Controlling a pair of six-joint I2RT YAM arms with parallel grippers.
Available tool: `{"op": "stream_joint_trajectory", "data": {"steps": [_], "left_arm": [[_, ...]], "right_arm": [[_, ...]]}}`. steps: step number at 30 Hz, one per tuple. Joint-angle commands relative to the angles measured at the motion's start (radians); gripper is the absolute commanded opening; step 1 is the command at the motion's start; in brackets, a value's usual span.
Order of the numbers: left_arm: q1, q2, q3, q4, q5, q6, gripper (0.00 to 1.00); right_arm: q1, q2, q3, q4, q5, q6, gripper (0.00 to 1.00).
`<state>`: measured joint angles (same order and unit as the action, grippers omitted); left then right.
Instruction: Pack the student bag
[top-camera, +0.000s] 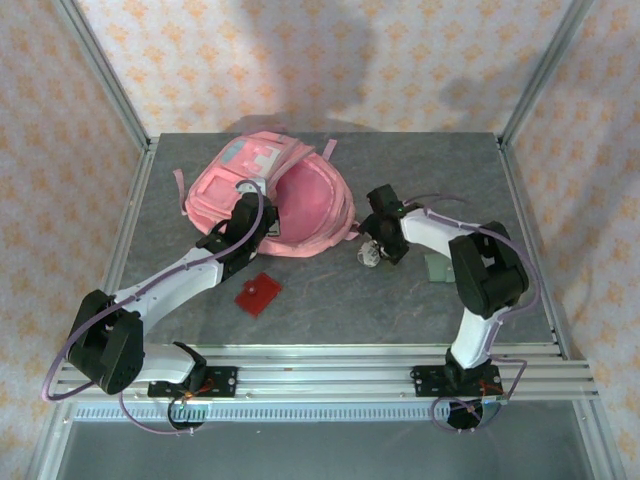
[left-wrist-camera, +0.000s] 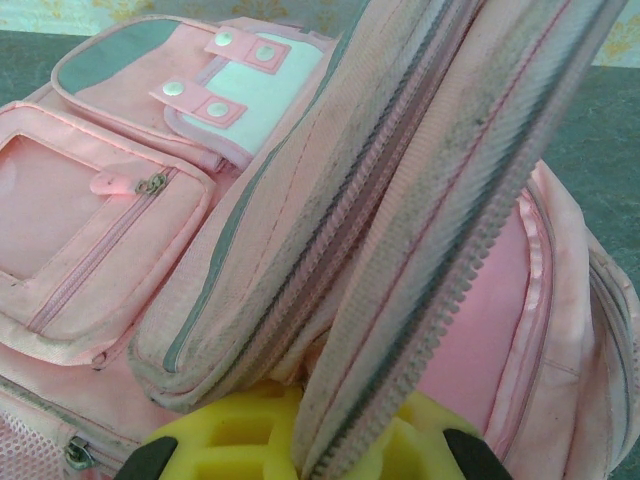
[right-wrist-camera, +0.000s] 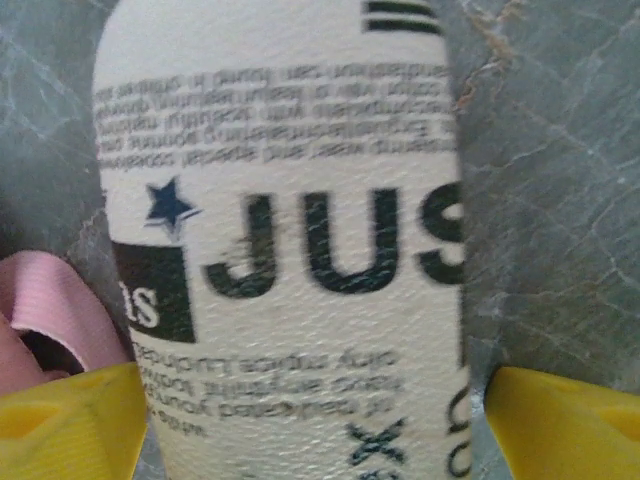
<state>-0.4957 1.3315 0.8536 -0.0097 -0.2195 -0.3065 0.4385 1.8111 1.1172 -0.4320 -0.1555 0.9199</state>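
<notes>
- The left gripper (left-wrist-camera: 300, 452) is pinching a zip-edged flap of the student bag (left-wrist-camera: 100, 230). In the left wrist view, its yellow fingers (left-wrist-camera: 225, 440) press together on the pink and grey trim from both sides.
- In the top view, this left gripper (top-camera: 246, 203) sits at the rim of the bag's open main compartment.
- The right gripper (right-wrist-camera: 315, 425) is spread around a white item with black print (right-wrist-camera: 290, 200). One yellow finger (right-wrist-camera: 70, 420) touches its side. A thin gap shows at the other finger.
- From above, the right gripper (top-camera: 374, 245) points down at that white item (top-camera: 368, 257), which lies on the grey table (top-camera: 330, 310) just beside the bag's right edge.
- The student bag (top-camera: 305, 200) lies at the far left of the table, pockets and white patch to the left, mouth open toward the right.
- A pink strap (right-wrist-camera: 55, 300) lies beside the white item.
- A flat red square (top-camera: 258, 294) lies on the table near the left arm.
- A small grey-green piece (top-camera: 437, 268) lies beside the right arm.
</notes>
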Motion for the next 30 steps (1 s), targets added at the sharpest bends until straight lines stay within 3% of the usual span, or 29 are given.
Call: {"op": "stream_joint_trajectory", "data": {"steps": [1,9,14,21,25,30], "left_arm": [[-0.007,-0.015,0.004,0.043,0.016,-0.023,0.0],[-0.007,-0.02,0.007,0.038,0.01,-0.017,0.0],[-0.007,-0.027,0.021,0.037,0.002,-0.019,0.0],[-0.007,-0.052,0.089,0.003,-0.038,0.018,0.0],[-0.004,-0.065,0.128,-0.01,-0.078,0.049,0.0],[0.008,-0.086,0.165,-0.018,-0.113,0.085,0.0]], "right_arm": [[0.03,0.031,-0.009,-0.094,0.042,-0.063,0.89],[0.082,-0.026,-0.048,-0.157,0.114,-0.144,0.87],[0.095,-0.055,-0.101,-0.147,0.106,-0.159,0.72],[0.098,-0.132,-0.136,-0.147,0.155,-0.198,0.33],[0.098,-0.196,-0.089,-0.171,0.212,-0.257,0.29],[0.125,-0.257,0.0,-0.109,0.197,-0.385,0.27]]}}
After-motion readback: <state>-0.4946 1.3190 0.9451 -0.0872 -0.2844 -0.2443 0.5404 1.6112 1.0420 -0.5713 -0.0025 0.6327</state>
